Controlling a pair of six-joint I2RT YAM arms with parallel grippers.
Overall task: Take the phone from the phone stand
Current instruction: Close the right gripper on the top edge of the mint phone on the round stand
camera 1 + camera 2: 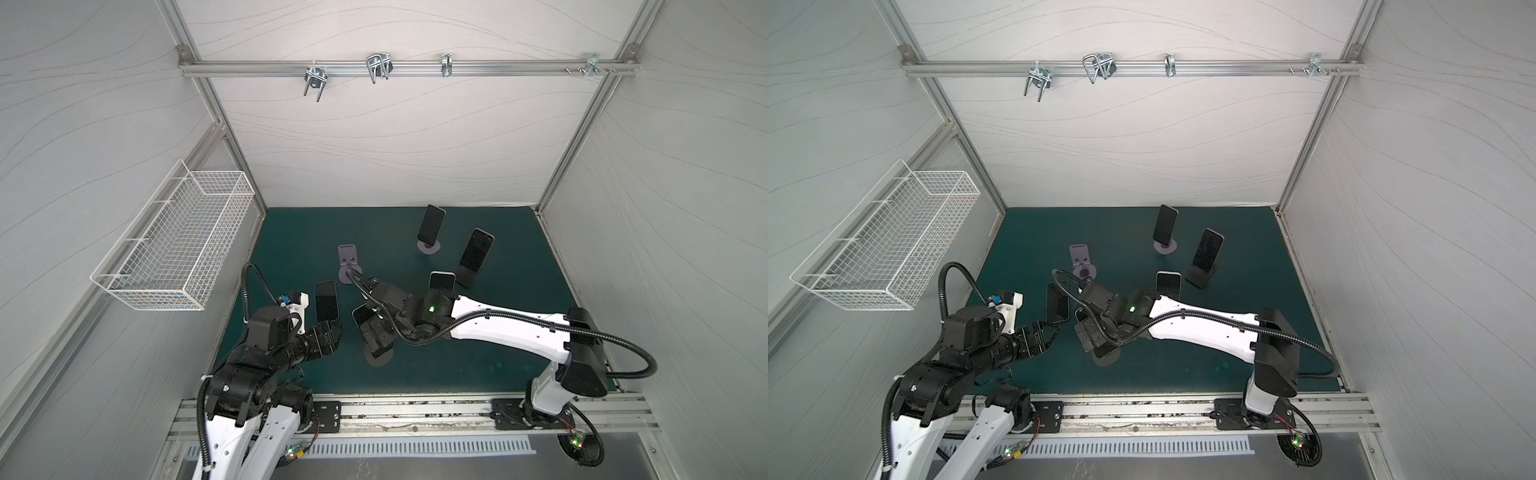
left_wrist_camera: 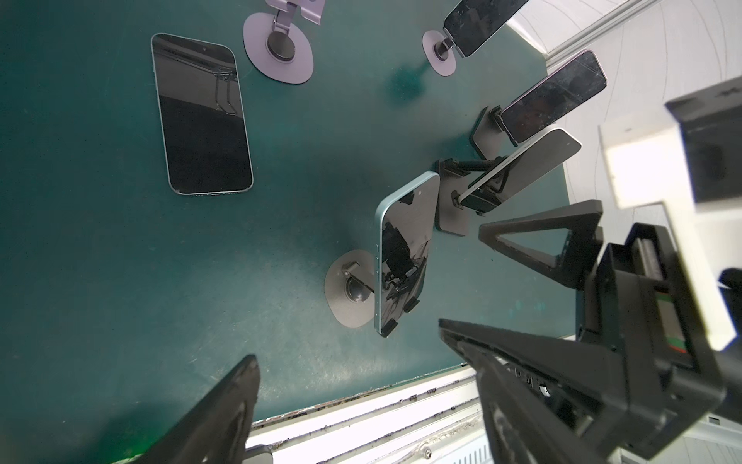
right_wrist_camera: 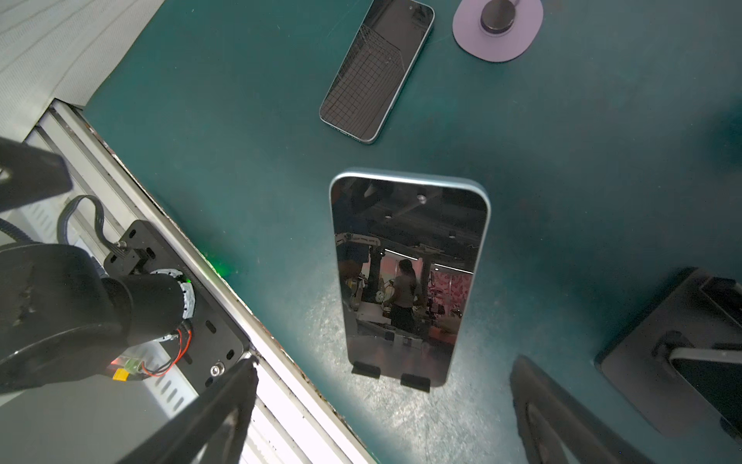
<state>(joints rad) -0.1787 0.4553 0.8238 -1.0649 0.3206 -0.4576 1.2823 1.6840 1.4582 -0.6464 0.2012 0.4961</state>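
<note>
The light-blue phone stood in portrait on a round grey stand, near the middle of the green worktop and toward its near edge. Its long axis ran upward, tipped slightly back, with the dark screen turned toward the near side. The bottom edge sat in the stand's two black lips. The glass showed only reflections of the room. No writing could be made out on it.

The right claw hung over this phone with its jaws spread wide. In the right wrist view one finger lay to each side of the phone, and neither touched it. The left claw was also parted and held nothing. It hovered to the left of the stand, just near of a flat phone that lay screen-up on the worktop with its long axis running near to far.

A purple stand stood just beyond the flat phone. Three more phones rested upright on stands further off. One was at the far side on a round base. One was to the right on a dark stand. The third was just behind the right arm. A white wire basket was fixed to the left wall, above the worktop.
</note>
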